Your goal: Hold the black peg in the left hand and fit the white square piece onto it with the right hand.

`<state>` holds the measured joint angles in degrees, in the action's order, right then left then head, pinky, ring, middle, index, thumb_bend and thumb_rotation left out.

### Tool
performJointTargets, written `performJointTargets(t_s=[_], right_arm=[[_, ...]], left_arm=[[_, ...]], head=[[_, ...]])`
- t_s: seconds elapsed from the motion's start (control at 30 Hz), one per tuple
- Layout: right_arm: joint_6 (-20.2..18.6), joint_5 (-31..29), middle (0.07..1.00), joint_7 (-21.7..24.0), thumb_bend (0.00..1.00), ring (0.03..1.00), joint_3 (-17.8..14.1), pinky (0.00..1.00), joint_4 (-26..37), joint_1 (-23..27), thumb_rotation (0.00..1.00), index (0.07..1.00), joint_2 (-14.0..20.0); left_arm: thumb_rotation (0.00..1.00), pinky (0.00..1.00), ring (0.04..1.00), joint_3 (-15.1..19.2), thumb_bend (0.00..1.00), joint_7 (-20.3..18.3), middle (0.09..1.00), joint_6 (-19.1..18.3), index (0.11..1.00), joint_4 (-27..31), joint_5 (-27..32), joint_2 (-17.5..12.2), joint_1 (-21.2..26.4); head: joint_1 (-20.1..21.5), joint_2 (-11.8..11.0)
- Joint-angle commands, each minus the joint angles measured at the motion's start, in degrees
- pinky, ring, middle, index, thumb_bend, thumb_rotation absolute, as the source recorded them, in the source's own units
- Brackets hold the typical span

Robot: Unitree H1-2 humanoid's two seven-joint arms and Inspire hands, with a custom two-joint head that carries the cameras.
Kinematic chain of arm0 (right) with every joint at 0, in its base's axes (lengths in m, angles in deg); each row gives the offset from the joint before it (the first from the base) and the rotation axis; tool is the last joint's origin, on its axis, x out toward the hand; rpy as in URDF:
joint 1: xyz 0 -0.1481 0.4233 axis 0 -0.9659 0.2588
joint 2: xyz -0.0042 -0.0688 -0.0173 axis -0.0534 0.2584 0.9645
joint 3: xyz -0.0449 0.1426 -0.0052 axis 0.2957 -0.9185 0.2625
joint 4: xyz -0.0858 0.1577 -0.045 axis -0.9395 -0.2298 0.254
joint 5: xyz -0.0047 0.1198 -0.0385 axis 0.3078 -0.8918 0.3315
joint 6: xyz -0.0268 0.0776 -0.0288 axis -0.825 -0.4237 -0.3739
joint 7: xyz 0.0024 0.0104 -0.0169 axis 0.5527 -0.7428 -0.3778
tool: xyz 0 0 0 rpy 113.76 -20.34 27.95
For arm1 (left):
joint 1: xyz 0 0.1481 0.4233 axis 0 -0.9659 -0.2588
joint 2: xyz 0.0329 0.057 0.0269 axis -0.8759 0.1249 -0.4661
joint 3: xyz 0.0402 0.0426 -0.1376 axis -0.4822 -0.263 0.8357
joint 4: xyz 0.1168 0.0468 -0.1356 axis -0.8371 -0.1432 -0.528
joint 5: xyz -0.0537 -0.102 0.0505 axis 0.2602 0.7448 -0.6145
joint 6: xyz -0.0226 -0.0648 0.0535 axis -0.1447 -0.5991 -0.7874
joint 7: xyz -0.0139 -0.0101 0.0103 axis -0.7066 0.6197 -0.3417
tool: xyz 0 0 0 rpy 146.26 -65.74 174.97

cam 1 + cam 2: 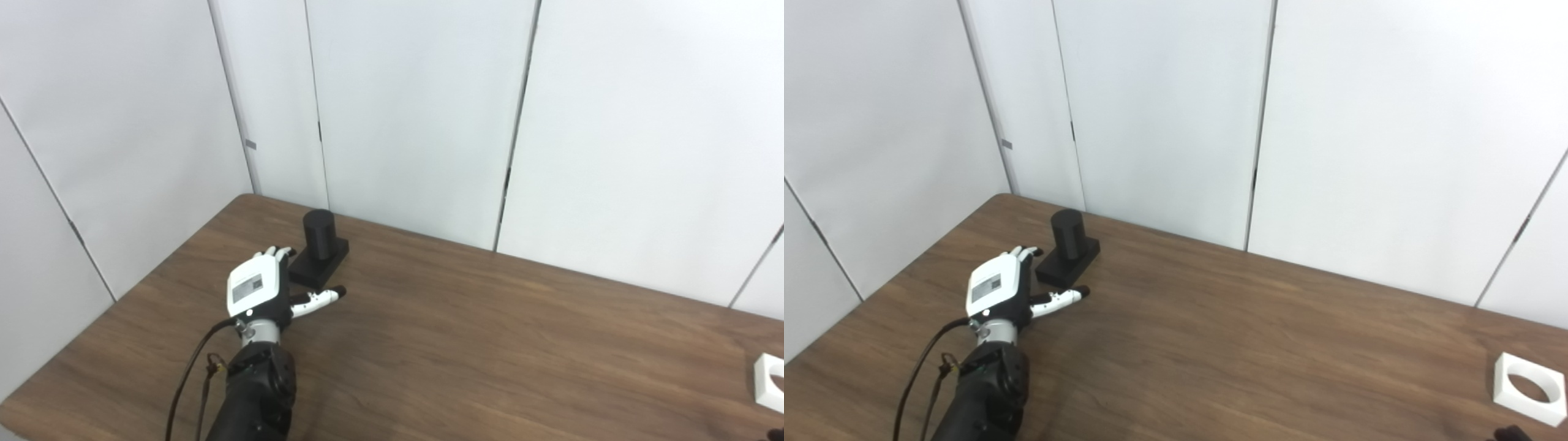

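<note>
The black peg (320, 236) is a short cylinder standing upright on a black oblong base (324, 264) at the far left of the table. My left hand (260, 288) is open just in front of it. Its fingertips (278, 251) reach the base's left corner and its thumb (318, 298) stretches out below the base; it holds nothing. The white square piece (1530, 389), with a round hole, lies flat at the table's right edge. Only a dark tip of my right hand (1505, 433) shows at the bottom right, just in front of the white piece.
The brown wooden table (490, 343) ends close behind the peg at white wall panels (416, 110). Its left edge runs diagonally past my left arm (257, 392). A black cable (187, 373) hangs beside the forearm.
</note>
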<state>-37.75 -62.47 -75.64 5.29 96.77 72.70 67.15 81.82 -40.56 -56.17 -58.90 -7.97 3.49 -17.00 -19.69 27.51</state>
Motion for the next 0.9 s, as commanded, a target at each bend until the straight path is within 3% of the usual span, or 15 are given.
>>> performJointTargets(t_s=[0.0, 0.23, 0.33, 0.43, 0.87], right_arm=[[0.1, -0.5, 0.911, 0.3, 0.87, 0.927, 0.6, 0.83, -0.2, -1.1, 0.84, 0.875, -1.1], [-0.6, -0.7, 0.927, 0.2, 0.88, 0.946, 0.8, 0.87, 0.4, -1.3, 0.83, 0.892, -1.3], [-0.2, 0.1, 0.928, 0.5, 0.88, 0.942, 0.9, 0.84, 0.3, -1.2, 0.85, 0.906, -1.0], [1.0, -0.2, 0.962, 1.6, 0.90, 0.984, 1.1, 0.89, -0.6, -1.0, 0.88, 0.955, -0.7], [-0.7, 3.4, 0.960, -1.4, 0.90, 0.989, 1.2, 0.92, 0.5, -1.7, 0.91, 0.967, -1.6]], left_arm=[[0.69, 0.90, 0.941, 0.2, 0.91, 1.7, 0.936, 0.1, 0.847, -0.5, -2.4, -1.7, 3.3], [0.68, 0.91, 0.942, -0.1, 0.90, 2.2, 0.937, 0.1, 0.846, -5.8, -2.4, -3.1, 6.2], [0.69, 0.90, 0.940, -1.0, 0.90, 2.5, 0.932, 0.1, 0.851, -8.7, -3.1, -3.9, 7.3], [0.71, 0.89, 0.933, -1.3, 0.91, 2.5, 0.925, 0.1, 0.852, -12.0, -4.9, -4.4, 8.8], [0.73, 0.89, 0.921, -1.2, 0.92, 3.5, 0.907, 0.1, 0.824, -22.0, -7.6, -4.4, 14.0]], head=[[0.0, 0.1], [0.7, 0.3], [0.8, 0.4], [0.9, 0.6], [1.7, 0.8]])
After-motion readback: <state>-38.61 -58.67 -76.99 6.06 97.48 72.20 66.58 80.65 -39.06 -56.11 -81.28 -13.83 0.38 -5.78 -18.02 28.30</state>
